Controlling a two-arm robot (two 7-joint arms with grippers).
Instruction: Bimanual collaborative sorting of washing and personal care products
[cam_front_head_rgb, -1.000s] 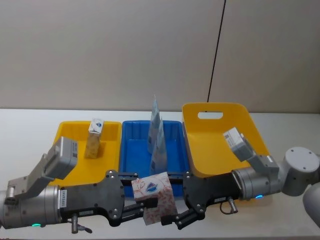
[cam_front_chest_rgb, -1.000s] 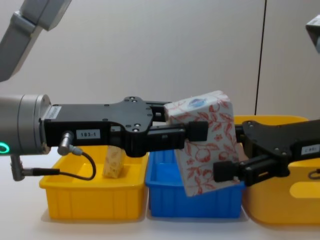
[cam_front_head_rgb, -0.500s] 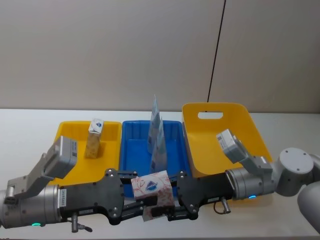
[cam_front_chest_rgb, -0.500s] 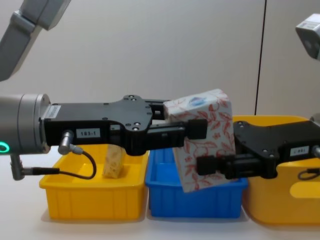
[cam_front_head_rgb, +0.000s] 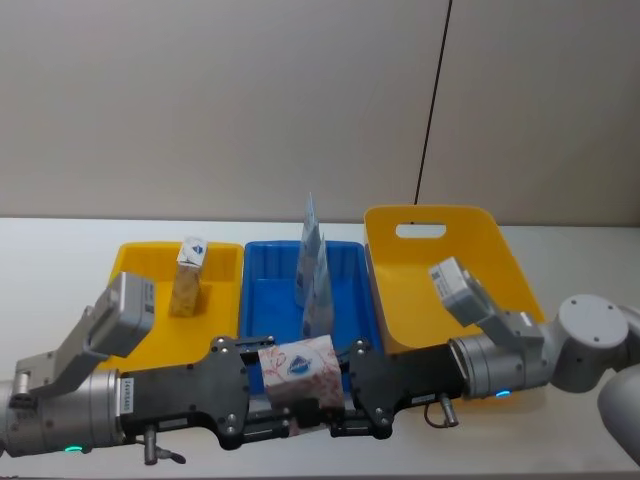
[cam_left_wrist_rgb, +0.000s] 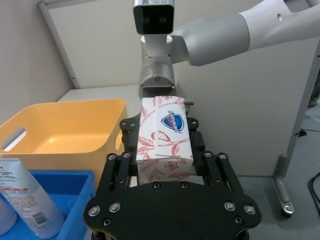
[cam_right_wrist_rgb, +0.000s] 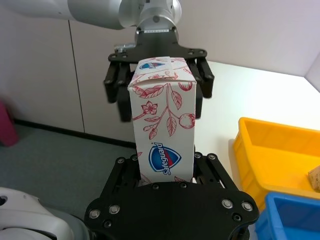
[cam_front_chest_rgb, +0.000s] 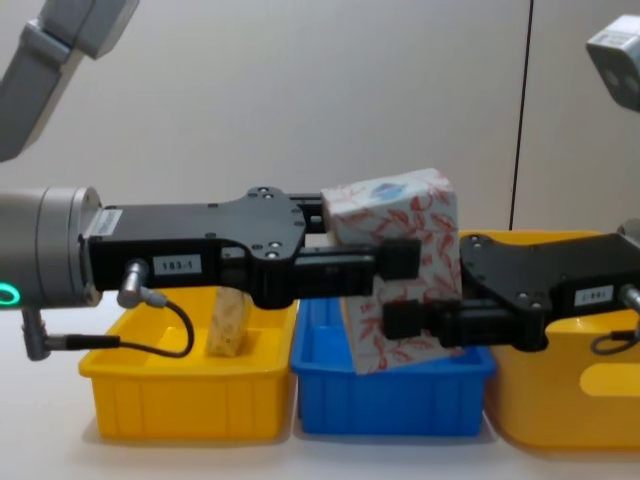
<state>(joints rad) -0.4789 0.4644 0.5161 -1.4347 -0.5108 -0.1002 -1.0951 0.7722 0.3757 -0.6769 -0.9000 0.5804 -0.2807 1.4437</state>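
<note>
Left fingers (cam_front_chest_rgb: 388, 258) and right fingers (cam_front_chest_rgb: 405, 320) clamp the patterned pack (cam_front_chest_rgb: 400, 207).

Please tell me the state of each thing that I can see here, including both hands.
left hand: shut on the patterned pack.
right hand: shut on the same pack, from the opposite side.
patterned pack: held off the table between both hands.
pale pouches: standing upright in the blue bin.
small pack: standing in the left yellow bin.
</note>
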